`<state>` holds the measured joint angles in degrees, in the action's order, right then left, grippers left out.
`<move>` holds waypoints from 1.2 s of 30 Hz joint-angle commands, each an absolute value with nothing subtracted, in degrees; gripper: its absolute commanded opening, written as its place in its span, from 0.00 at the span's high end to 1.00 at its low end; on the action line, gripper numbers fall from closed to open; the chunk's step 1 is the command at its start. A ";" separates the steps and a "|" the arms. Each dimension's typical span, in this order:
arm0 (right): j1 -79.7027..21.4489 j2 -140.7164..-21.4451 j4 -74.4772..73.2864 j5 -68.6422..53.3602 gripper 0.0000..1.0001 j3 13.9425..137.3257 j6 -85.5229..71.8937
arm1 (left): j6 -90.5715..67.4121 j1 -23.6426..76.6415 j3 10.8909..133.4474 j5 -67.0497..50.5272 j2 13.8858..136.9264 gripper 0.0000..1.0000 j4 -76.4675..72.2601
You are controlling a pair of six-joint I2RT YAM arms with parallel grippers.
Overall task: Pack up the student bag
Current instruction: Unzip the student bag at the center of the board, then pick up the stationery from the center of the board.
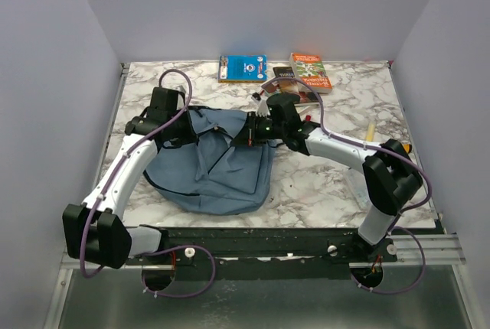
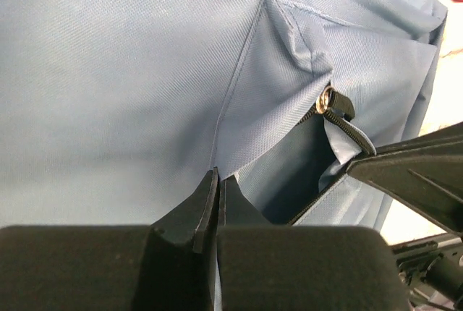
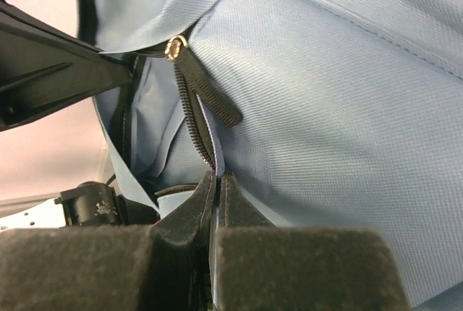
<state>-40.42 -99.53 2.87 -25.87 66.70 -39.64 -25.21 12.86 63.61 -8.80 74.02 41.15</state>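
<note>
Left gripper [image 2: 217, 184]: jaws pressed together, with a thin fold of blue fabric caught between the tips at the rim of the open zipper mouth. Right gripper [image 3: 215, 181]: jaws likewise clamped on the fabric edge, just below the zipper teeth. The student bag [image 1: 222, 176] lies flat on the marble table [image 1: 321, 184], under and between both grippers, which face each other across its opening. A metal zipper pull [image 2: 329, 100] sits just beyond the left tips. Well beyond the right gripper, at the far table edge, lie a blue book [image 1: 243, 68] and an orange-green book [image 1: 310, 71].
</note>
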 commanded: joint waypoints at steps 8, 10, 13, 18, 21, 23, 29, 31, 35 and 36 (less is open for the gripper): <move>-38.74 -103.06 3.27 -33.08 0.96 70.59 -39.74 | -22.76 14.44 62.71 -6.02 71.60 1.00 36.06; -38.84 -103.45 1.80 -32.64 0.93 71.48 -39.01 | -23.07 14.58 62.05 -7.36 71.45 1.00 35.40; -38.92 -103.45 0.43 -31.50 0.88 72.22 -38.25 | -23.29 14.59 61.98 -8.00 71.34 1.00 35.24; -39.73 -103.34 0.09 -31.11 0.73 73.66 -37.60 | -23.80 14.59 61.96 -9.23 71.79 1.00 35.17; -40.08 -102.11 -3.91 -29.51 0.69 74.79 -35.96 | -23.92 14.66 61.88 -10.10 72.24 1.00 35.16; -40.06 -99.95 -5.99 -26.29 0.62 74.67 -33.67 | -23.91 14.67 61.87 -10.20 72.33 1.00 35.16; -37.83 -92.50 -17.30 -0.79 0.49 72.16 -26.18 | -23.97 14.68 61.77 -10.77 72.40 1.00 35.16; -35.63 -90.20 -19.53 7.37 0.44 69.32 -25.43 | -23.99 14.68 61.74 -11.13 72.51 1.00 35.16; -29.20 -86.31 -20.75 19.65 0.30 62.60 -24.21 | -24.07 14.68 61.89 -11.80 72.64 1.00 35.16; -27.41 -86.22 -21.11 21.13 0.26 61.75 -23.94 | -24.08 14.68 61.92 -11.93 72.66 1.00 35.16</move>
<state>-32.97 -87.46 -15.18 4.16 66.67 -27.16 -23.94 14.70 61.78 -9.02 72.82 38.20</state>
